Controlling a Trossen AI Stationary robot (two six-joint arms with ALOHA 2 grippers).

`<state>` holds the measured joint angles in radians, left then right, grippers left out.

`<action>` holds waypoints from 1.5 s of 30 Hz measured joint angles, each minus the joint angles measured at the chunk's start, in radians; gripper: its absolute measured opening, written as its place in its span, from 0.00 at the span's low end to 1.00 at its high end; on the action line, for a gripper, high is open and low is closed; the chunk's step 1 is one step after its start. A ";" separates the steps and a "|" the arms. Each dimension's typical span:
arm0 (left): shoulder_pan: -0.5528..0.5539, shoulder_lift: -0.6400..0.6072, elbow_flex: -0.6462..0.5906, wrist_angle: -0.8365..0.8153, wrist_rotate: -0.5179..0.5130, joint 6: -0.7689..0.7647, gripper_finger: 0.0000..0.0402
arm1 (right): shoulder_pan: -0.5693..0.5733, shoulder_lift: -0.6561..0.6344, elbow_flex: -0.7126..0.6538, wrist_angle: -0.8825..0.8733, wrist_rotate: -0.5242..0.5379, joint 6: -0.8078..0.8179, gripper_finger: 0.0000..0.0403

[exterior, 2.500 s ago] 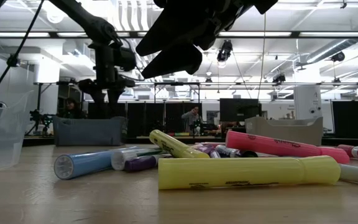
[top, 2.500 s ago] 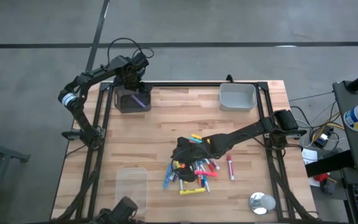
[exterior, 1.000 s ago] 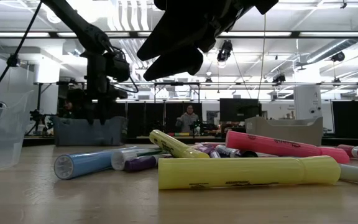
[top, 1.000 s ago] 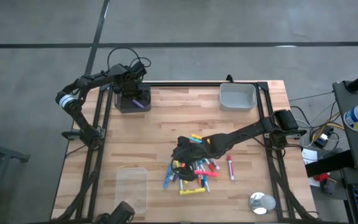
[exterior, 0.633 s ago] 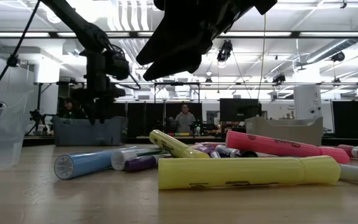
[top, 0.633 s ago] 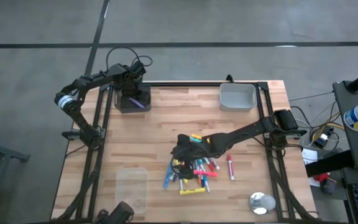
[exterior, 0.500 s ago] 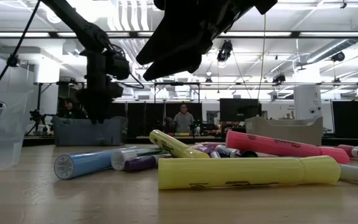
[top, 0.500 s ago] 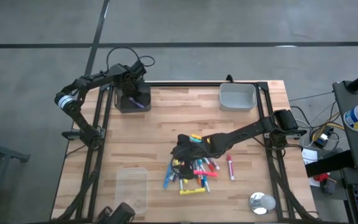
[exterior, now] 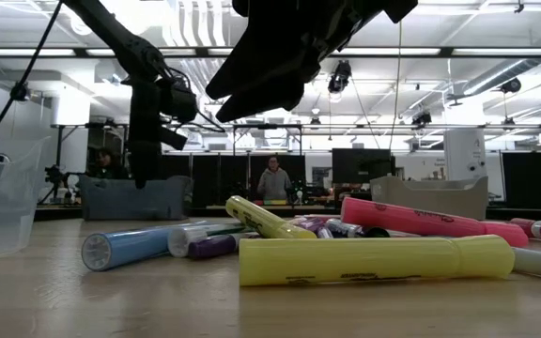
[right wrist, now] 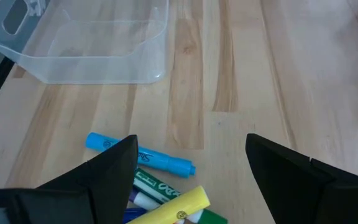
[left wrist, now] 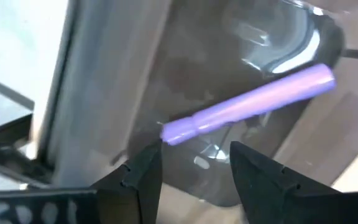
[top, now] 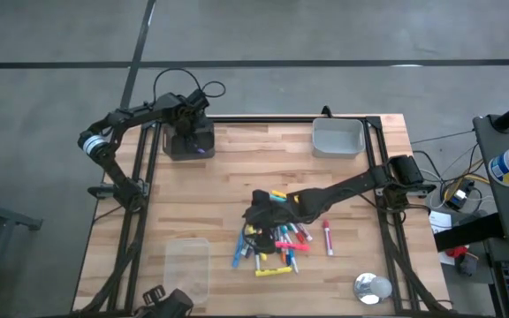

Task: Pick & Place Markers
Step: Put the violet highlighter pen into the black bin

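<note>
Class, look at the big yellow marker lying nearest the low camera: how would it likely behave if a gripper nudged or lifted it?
The yellow marker lies on its side on the flat wooden table, and its barrel looks round, so a sideways nudge would probably roll it. It looks like rigid plastic, so it should lift without bending. Its smooth, glossy surface may slip unless the right gripper, open above the pile, closes squarely across it.
</note>
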<state>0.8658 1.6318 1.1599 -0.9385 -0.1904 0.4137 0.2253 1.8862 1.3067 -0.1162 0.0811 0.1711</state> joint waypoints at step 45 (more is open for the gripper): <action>-0.058 0.066 -0.151 0.243 -0.025 0.203 0.44 | -0.012 0.000 -0.001 0.002 0.000 0.001 0.73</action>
<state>0.8078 1.6974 1.0088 -0.6960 -0.2152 0.6169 0.2131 1.8862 1.3060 -0.1143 0.0807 0.1722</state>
